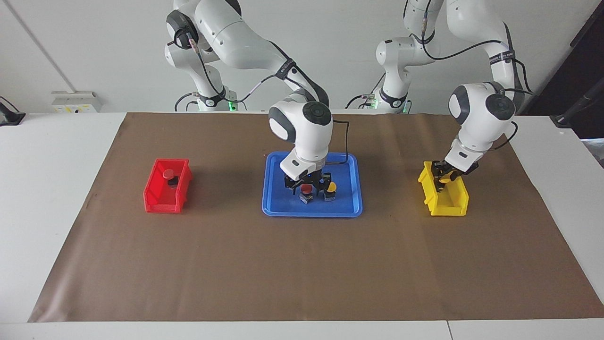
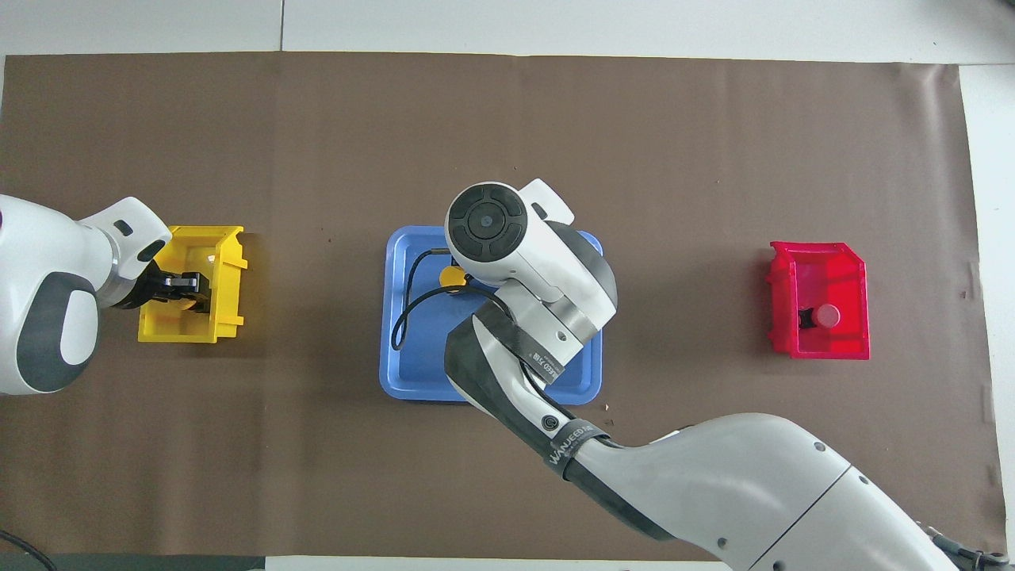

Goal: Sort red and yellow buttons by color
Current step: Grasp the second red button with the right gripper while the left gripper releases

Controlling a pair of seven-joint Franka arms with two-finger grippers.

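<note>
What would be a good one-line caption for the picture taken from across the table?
Right claw straddles a red button on the blue tray; left claw reaches into the yellow bin.

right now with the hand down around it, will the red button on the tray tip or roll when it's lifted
The red button probably won't roll: it stands on a squarish base. Its round cap looks wider than the base, so it may tip if bumped. It looks rigid and light. The yellow button beside it could get nudged.

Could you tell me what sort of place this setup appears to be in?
Probably a robotics lab bench: two white arms bolted at a table covered with brown paper, and a red bin, blue tray and yellow bin laid out in a row for sorting.
</note>
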